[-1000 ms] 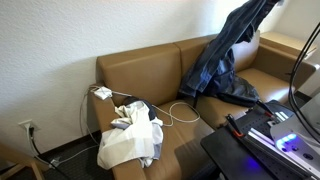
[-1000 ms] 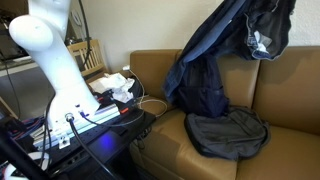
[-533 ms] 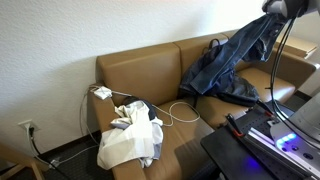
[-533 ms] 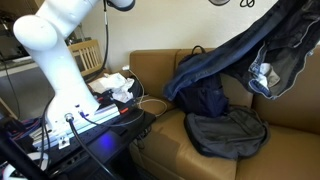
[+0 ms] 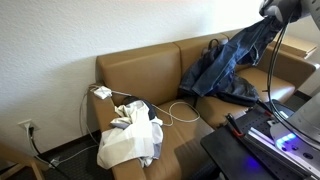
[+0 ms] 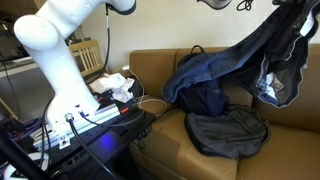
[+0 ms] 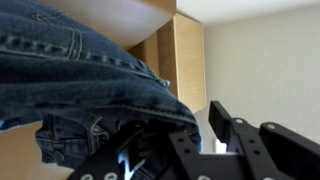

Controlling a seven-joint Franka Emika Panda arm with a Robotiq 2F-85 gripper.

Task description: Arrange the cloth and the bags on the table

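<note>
- Couch [image 5: 140,68]: brown, cushioned, carrying everything; nothing on it looks arranged yet.
- Cloth [image 5: 225,62]: blue denim, lifted at 1 o'clock in both exterior views, upper end high in the air, lower end draped over a dark blue backpack and trailing toward the seat; fills the wrist view from 9 to 12 o'clock. Judged mid-move, not yet laid flat or folded.
- Black bag [image 6: 228,133]: flat on the seat at 5 o'clock, just under the hanging cloth; appears untouched, left to place.
- White clothing [image 5: 130,135]: crumpled heap at 7 o'clock on the far end of the seat, well apart from the cloth; left to sort.
- Cable [image 5: 180,112]: white loop on the seat between heap and cloth.
- Pincer [image 7: 190,140]: opening, letting go of the cloth.
- Overall: early stage, first item being let go, all else ahead.
</note>
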